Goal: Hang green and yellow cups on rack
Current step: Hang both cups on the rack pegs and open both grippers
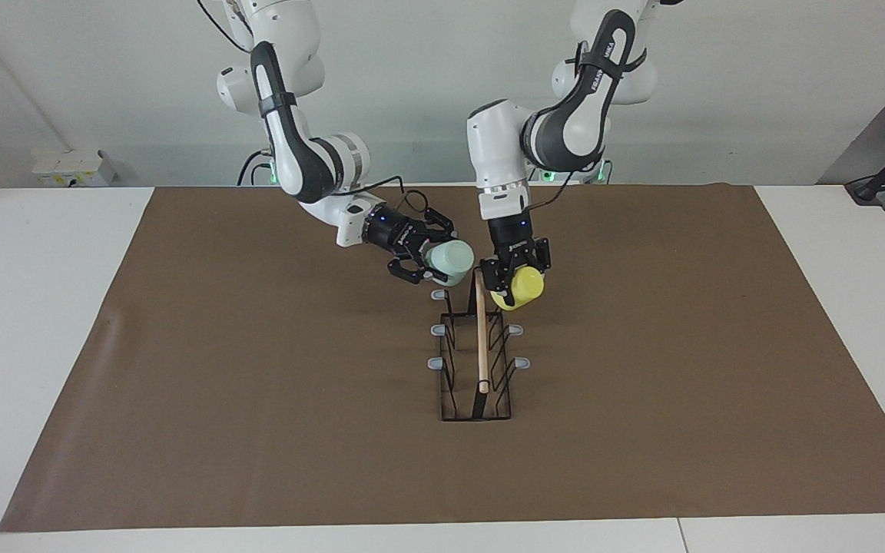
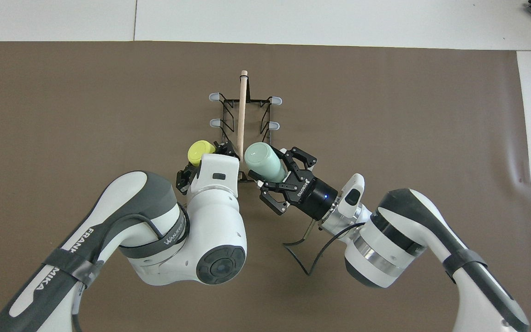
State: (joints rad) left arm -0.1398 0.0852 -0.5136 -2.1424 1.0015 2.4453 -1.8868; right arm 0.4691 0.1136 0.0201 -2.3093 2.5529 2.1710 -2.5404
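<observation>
Right gripper (image 1: 433,259) clamps green cup (image 1: 450,262), left gripper (image 1: 517,270) clamps yellow cup (image 1: 523,287) — both tipped over the rack (image 1: 478,361) end nearest the robots, likely lining mouths up with prongs.

Both arms reach in toward the middle of the table, elbows bent. The left arm's wrist points steeply down, its left gripper (image 1: 515,278) closed around something it carries. The right arm's forearm slants low and sideways, and the right gripper (image 1: 433,261) likewise clamps its load, tilted nearly horizontal.
</observation>
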